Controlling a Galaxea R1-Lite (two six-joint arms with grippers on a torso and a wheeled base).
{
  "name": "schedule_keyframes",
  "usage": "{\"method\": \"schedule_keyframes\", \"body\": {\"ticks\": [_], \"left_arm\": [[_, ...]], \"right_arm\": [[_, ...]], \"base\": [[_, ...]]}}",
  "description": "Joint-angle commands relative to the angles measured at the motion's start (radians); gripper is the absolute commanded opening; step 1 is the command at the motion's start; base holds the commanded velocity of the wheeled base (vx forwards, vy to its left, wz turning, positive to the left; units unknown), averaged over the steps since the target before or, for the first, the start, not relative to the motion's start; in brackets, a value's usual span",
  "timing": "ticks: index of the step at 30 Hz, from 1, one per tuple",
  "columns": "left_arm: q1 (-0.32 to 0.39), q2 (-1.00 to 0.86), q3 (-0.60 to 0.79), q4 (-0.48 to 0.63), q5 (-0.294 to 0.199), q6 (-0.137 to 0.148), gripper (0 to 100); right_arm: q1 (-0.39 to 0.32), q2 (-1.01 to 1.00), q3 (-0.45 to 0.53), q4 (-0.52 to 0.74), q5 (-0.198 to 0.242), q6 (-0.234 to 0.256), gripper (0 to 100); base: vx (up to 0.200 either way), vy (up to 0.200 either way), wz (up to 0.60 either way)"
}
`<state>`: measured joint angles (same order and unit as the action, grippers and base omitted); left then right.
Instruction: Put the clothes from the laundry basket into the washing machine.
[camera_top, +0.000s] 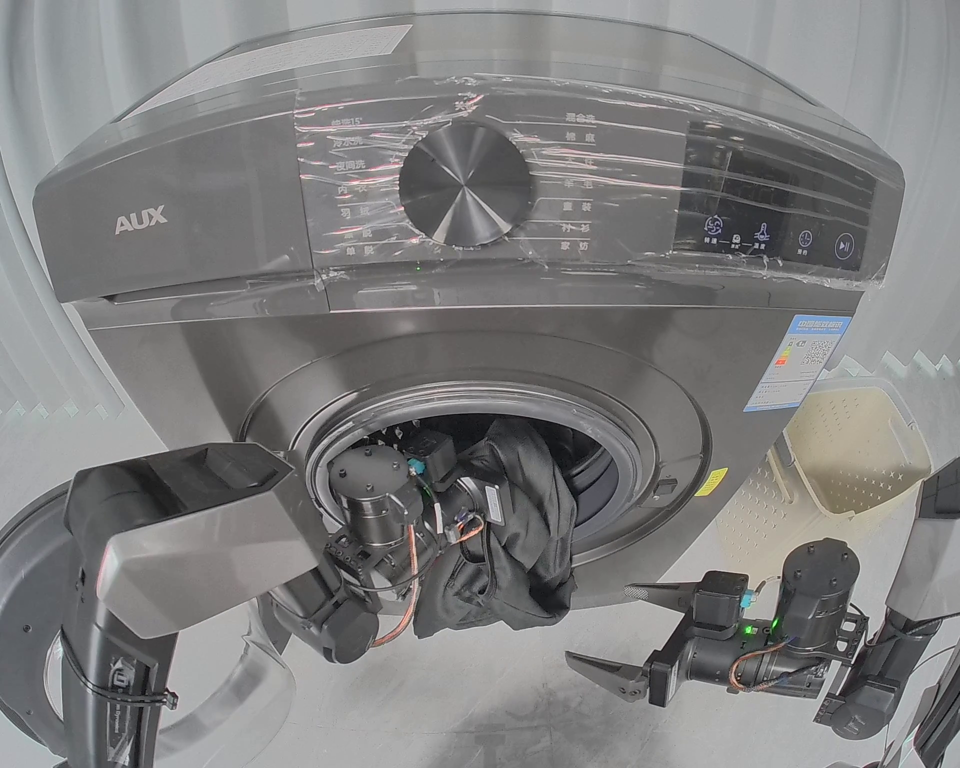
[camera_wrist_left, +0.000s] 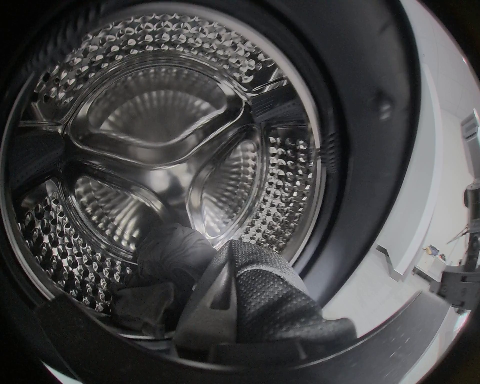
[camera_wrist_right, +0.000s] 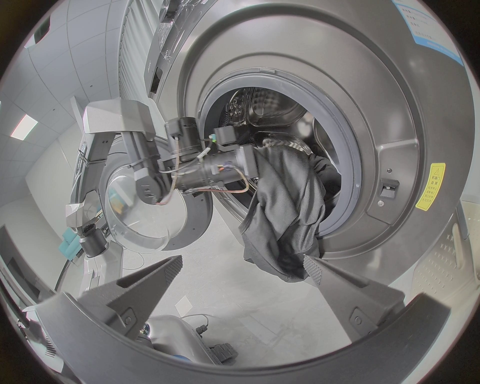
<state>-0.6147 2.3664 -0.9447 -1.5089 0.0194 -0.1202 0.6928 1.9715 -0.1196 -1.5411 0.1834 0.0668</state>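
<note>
The grey washing machine (camera_top: 200, 350) stands with its round opening uncovered. A dark garment (camera_top: 520, 540) hangs over the opening's lower rim, part inside and part dangling toward the floor; the right wrist view shows the same dark garment (camera_wrist_right: 285, 210). My left arm's wrist (camera_top: 440, 500) is inside the opening, beside the garment. Inside the steel drum (camera_wrist_left: 150, 125), my left gripper (camera_wrist_left: 220, 260) is shut on dark cloth (camera_wrist_left: 170, 260). My right gripper (camera_top: 600, 625) is open and holds nothing, low and to the right of the opening. Its fingers (camera_wrist_right: 150, 285) point toward the hanging garment.
A pale perforated laundry basket (camera_top: 870, 450) stands against the machine's right side, just above my right arm. The machine's door (camera_top: 30, 600) is swung open on the left, behind my left arm. Bare grey floor (camera_top: 480, 700) lies below the opening.
</note>
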Motion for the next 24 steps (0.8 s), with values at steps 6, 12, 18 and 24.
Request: {"method": "schedule_keyframes", "body": {"ticks": [6,12,18,24], "left_arm": [[0.023,0.162,-0.276,0.084,0.04,-0.003,0],[0.062,0.237,-0.464,0.173,0.086,-0.001,0],[0.081,0.277,-0.631,0.265,0.131,0.001,0],[0.112,0.28,-0.701,0.319,0.149,-0.001,0]], "right_arm": [[0.002,-0.005,0.001,-0.001,0.001,-0.002,100],[0.005,-0.005,0.005,-0.001,-0.001,-0.002,100],[0.005,-0.002,0.008,-0.001,-0.001,-0.004,100],[0.005,-0.002,0.012,-0.001,-0.001,-0.004,100]], "base": [[0.0,0.0,0.0],[0.0,0.0,0.0],[0.0,0.0,0.0],[0.0,0.0,0.0]]}}
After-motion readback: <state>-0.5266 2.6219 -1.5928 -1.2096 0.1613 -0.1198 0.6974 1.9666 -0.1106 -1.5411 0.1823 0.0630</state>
